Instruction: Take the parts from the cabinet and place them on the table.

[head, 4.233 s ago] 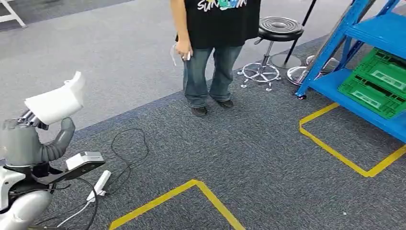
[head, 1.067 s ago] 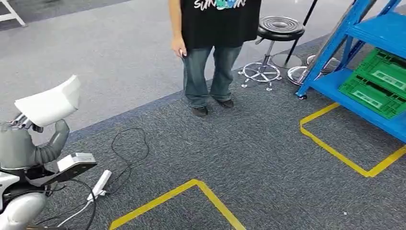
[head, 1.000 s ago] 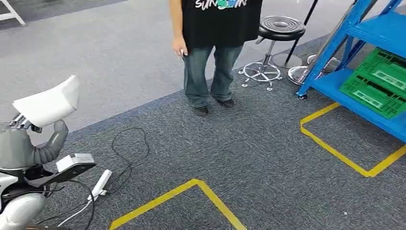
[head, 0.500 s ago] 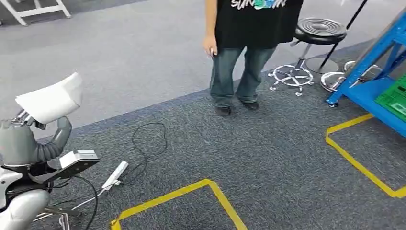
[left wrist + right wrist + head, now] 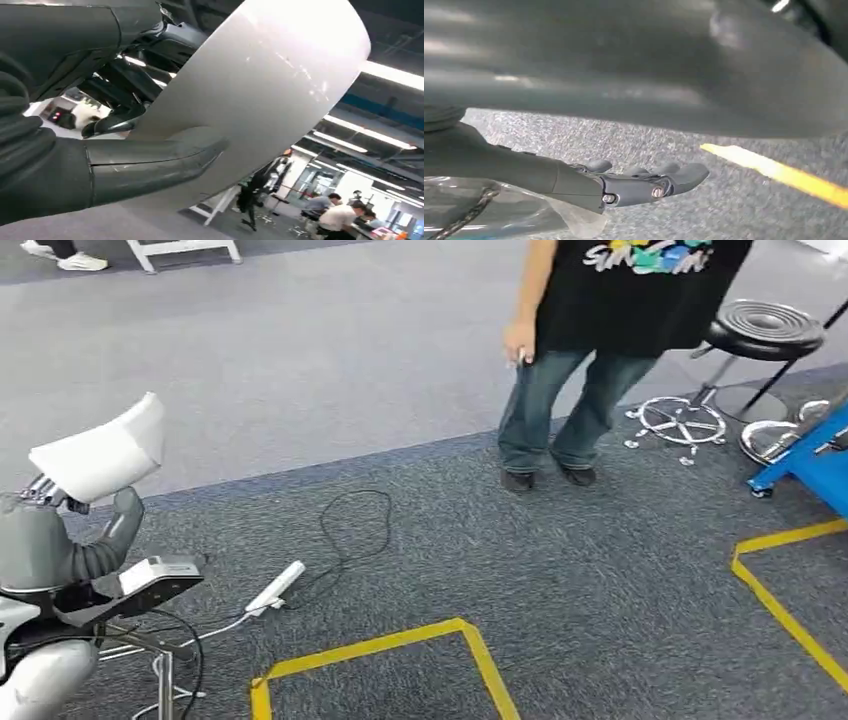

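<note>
Head view: the left hand (image 5: 55,540) is raised at the left edge, its grey thumb upright against a curved white part (image 5: 100,455) that sits on top of the hand, above the carpet (image 5: 560,580). The fingers behind the part are mostly hidden here. Below the hand a white power strip (image 5: 275,588) lies on the carpet with a black cable (image 5: 355,530) looping away from it. Yellow tape (image 5: 420,640) marks a corner on the floor near the bottom, and more runs at the right edge. A person (image 5: 590,350) in a black shirt and jeans stands at the upper right, one hand hanging at their side. Just beside them are a black stool (image 5: 760,330) with a chrome base and the foot of a blue rack (image 5: 810,460).

Left wrist view: the thumb (image 5: 150,160) presses flat along one face of the part (image 5: 270,85), and dark fingers (image 5: 115,122) curl against its other side, so the hand (image 5: 75,150) grips the sheet-like piece between them. Ceiling lights and distant people show behind.

Right wrist view: the right hand (image 5: 574,182) hangs over the carpet (image 5: 674,145), its fingers (image 5: 674,175) stretched out nearly straight and close together, holding nothing. A strip of yellow tape (image 5: 784,175) crosses the floor beyond the fingertips.
</note>
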`<action>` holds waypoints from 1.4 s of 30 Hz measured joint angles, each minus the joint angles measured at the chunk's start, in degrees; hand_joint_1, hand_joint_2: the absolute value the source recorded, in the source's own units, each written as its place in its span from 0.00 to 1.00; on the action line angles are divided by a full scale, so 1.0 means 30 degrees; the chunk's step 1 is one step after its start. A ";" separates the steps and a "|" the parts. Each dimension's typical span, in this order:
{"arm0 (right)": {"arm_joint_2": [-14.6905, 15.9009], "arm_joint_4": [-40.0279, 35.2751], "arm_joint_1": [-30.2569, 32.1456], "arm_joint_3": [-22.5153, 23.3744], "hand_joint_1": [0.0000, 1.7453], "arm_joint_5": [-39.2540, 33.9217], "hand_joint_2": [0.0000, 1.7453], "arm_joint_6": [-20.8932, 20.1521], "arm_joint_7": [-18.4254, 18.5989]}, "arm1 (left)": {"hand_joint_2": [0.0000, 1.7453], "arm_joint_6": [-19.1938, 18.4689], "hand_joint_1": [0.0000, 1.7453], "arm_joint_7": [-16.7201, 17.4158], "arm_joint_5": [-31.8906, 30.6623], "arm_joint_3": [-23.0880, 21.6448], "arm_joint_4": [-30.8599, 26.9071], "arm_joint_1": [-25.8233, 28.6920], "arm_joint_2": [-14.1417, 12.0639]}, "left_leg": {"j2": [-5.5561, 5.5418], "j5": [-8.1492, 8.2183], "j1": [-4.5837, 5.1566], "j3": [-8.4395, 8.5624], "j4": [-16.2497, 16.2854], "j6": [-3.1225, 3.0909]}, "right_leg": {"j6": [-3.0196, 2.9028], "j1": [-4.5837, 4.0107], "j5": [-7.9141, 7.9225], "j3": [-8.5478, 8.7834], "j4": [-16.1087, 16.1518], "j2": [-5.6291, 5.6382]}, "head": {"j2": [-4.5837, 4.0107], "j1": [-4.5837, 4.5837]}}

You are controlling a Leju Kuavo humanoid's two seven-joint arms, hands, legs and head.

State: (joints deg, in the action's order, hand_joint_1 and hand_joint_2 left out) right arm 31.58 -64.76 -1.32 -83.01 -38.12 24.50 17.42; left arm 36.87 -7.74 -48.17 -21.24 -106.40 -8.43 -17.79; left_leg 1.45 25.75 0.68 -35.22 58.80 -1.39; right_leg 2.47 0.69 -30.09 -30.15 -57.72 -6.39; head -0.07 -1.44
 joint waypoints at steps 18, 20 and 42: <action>-0.0007 0.0131 -0.0051 0.0015 0.00 0.0772 0.00 -0.0466 0.0372 | 1.00 -0.0051 1.00 0.0058 -0.0095 -0.0007 -0.0087 -0.0111 -0.0007 | -0.1136 0.1127 -0.0179 -0.0841 0.1940 0.0520 | -0.0618 0.0178 0.0625 -0.0704 -0.0117 0.2498 | 0.0000 -0.0051; 0.0051 0.0065 0.0019 0.0007 0.00 0.0860 0.00 -0.0342 0.0554 | 1.00 -0.0036 1.00 0.0066 -0.0095 -0.0015 -0.0087 -0.0028 -0.0007 | -0.0766 0.2328 -0.0261 -0.2242 0.4891 0.0645 | -0.0729 0.0103 0.0534 -0.0622 -0.0119 0.2018 | 0.0000 -0.0058; 0.0080 -0.0023 0.0017 0.0211 0.00 0.1122 0.00 -0.0911 0.0299 | 1.00 -0.0036 1.00 0.0086 -0.0284 0.0088 -0.0211 -0.0102 -0.0124 | -0.2083 0.0181 -0.0008 0.0184 0.0093 -0.0138 | 0.0016 0.0232 0.0565 -0.1019 -0.0195 0.3495 | 0.0000 -0.0279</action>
State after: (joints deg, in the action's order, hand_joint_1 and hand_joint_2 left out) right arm 31.82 -64.83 -1.27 -82.38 -34.75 21.77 18.32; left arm 36.76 -7.48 -49.03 -20.98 -107.03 -8.74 -18.16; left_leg -4.80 26.29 0.65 -34.67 59.08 -1.81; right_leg 2.52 1.39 -28.39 -33.21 -58.30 4.10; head -0.07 -2.28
